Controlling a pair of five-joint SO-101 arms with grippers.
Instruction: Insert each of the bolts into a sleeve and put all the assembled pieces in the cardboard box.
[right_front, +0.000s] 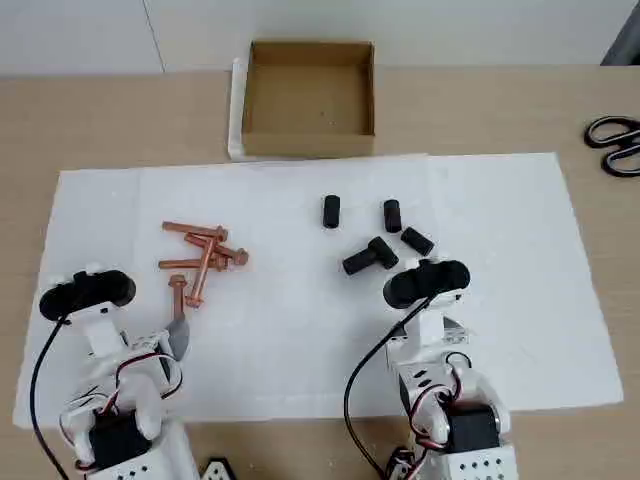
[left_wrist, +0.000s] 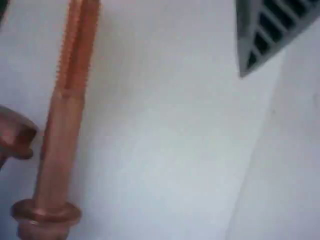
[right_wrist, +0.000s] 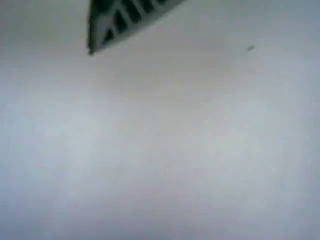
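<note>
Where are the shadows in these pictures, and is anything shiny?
High view: soft, even light, no glare on the white sheet, only thin shadows beside the bolts. Left wrist view: a bolt has a pale gleam along its shank and a faint shadow beside it. Right wrist view: the sheet is softly shaded, with no hard-edged shadow.

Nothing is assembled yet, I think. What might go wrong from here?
1. The bolts lie crossed in a heap, so lifting one may drag or scatter its neighbours.
2. Two of the sleeves touch each other; taking one could push the other away.
3. The cardboard box stands beyond the white sheet, so a loosely inserted bolt might slip out on the way.
</note>
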